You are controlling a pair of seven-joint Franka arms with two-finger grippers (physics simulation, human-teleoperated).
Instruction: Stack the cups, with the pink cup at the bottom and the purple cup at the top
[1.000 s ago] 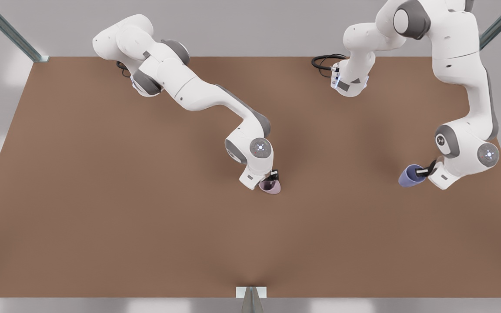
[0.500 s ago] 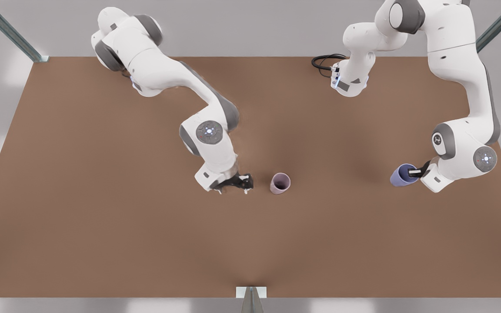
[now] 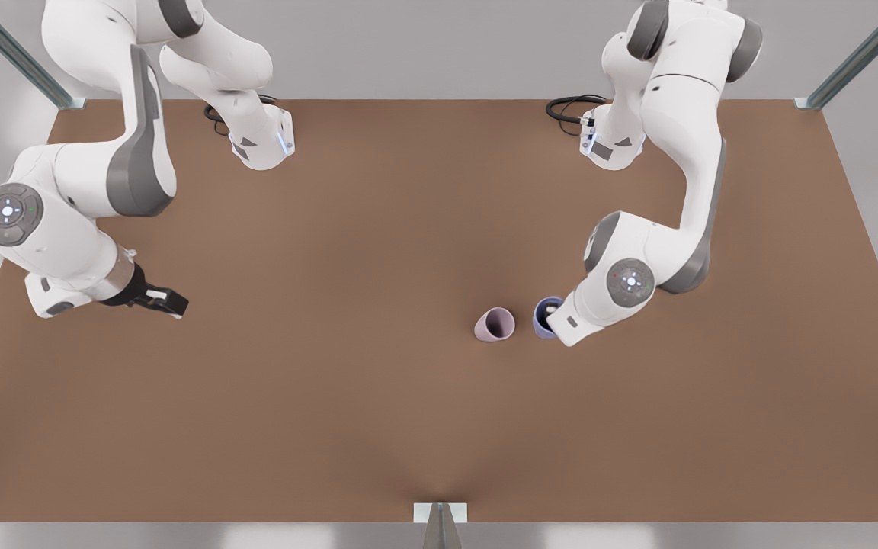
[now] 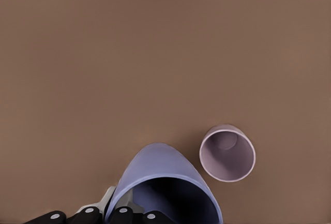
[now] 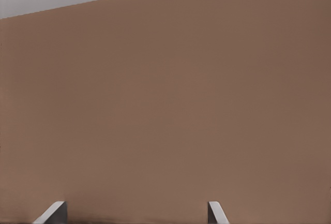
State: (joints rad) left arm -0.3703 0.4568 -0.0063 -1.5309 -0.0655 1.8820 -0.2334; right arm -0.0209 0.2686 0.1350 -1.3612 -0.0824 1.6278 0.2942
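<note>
The pink cup [image 3: 495,324] stands upright on the brown table [image 3: 332,427] near its middle, mouth up, and nothing touches it. It also shows in the left wrist view as the pink cup [image 4: 227,152]. Just to its right in the front view, the purple cup [image 3: 544,316] hangs in my left gripper [image 3: 555,311], which is shut on its rim. The purple cup [image 4: 163,182] is apart from the pink one, with my left gripper [image 4: 121,212] on its wall. My right gripper [image 3: 172,305] is open far off at the front view's left, its fingers [image 5: 56,211] spread wide over bare table.
Both arm bases [image 3: 260,141] stand at the table's far edge, with a black cable [image 3: 568,107] beside the one on the front view's right. A metal post [image 3: 439,518] sits at the near edge.
My right gripper let go of the pink cup and swung far to the front view's left. My left gripper carried the purple cup leftward, up beside the pink cup.
</note>
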